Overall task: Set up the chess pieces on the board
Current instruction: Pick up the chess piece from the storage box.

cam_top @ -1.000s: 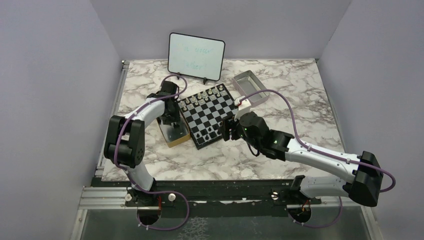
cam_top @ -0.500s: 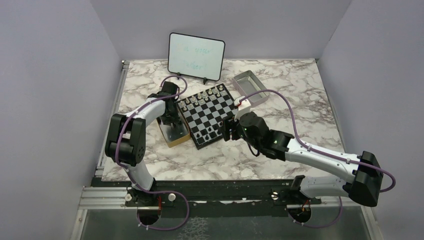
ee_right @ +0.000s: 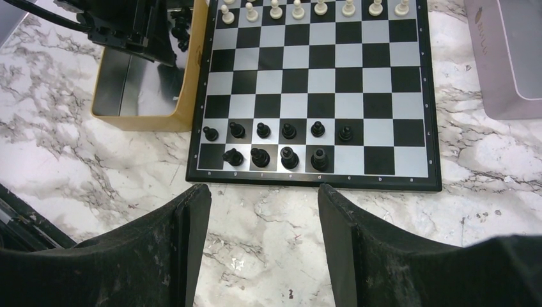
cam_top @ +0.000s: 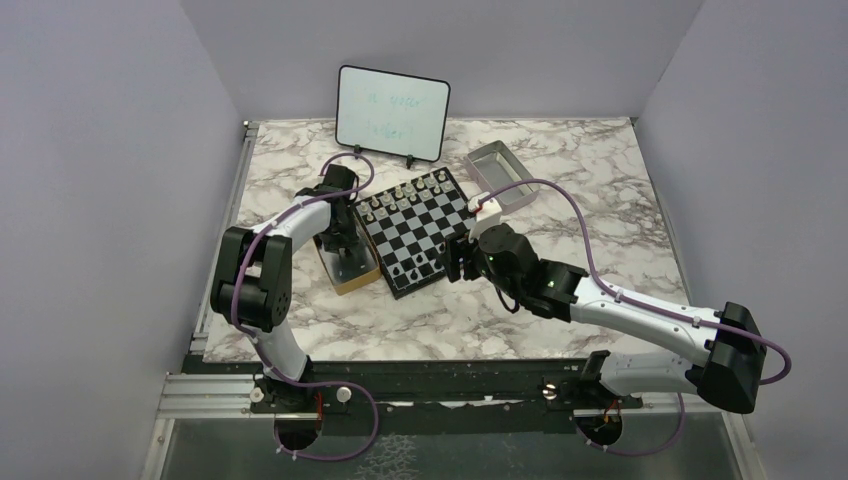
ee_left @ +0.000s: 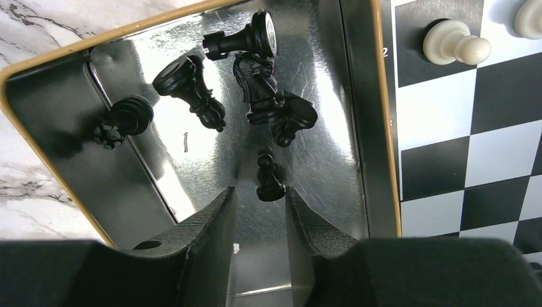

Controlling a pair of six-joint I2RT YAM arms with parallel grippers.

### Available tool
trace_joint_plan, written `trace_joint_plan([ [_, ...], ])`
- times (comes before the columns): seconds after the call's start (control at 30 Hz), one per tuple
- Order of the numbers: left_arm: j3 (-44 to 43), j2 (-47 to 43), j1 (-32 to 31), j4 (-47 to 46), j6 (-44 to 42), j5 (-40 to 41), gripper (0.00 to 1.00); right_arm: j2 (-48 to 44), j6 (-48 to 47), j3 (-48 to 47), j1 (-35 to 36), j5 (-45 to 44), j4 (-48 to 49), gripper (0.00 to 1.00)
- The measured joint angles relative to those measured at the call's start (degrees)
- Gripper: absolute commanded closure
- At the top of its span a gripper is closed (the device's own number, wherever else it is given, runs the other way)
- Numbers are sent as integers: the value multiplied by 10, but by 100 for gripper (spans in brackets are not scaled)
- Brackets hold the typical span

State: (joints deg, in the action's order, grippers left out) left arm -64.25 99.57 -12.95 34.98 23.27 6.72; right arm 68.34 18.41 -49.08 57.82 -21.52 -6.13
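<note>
Far left: tan wooden box w/ shiny metal lining (ee_left: 192, 160), right up against the left rim of the small black-and-white checked chessboard (cam_top: 415, 228). My left gripper (ee_left: 258, 203) is down inside that box, jaws only a narrow gap apart, nothing btw them. One small black pawn (ee_left: 270, 182) sits just past my fingertips, roughly in line w/ the gap, not touched. Five more tiny black chess pieces (ee_left: 255, 80) are scattered further in on the box floor, incl. a knight; two of them touch.

On the board: pale silvery-white pieces (ee_right: 294, 9) lined along the far side. Near side has ten black ones on squares: six black board pawns (ee_right: 289, 131) in one row, four taller black figures (ee_right: 289, 157) in the row nearest me.

My right gripper (ee_right: 259, 211) hovers over the white-grey marble tabletop (ee_right: 255, 256), just off the board's near rim. Its jaws are spread wide and hold nothing.

Far right: grey metal tray (ee_right: 511, 57), near the board's right side but apart from it.
</note>
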Motion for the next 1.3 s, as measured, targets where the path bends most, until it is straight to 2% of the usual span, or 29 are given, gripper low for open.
trace_joint_plan([
  [0.4,-7,19,0,-1,-2,-3,70,-1,0,6,0,-1,0,33],
  [0.8,-10,23,0,-2,-16,-9,81,-1,2,14,0,0,3,33],
  [0.97,-10,21,0,0,-25,-12,82,3,17,17,0,8,5,32],
  [1.13,-10,-11,-5,12,-39,-14,82,24,37,16,-21,54,5,32],
  [1.3,-9,-88,-20,13,-54,-17,82,38,68,16,-99,146,13,34],
])
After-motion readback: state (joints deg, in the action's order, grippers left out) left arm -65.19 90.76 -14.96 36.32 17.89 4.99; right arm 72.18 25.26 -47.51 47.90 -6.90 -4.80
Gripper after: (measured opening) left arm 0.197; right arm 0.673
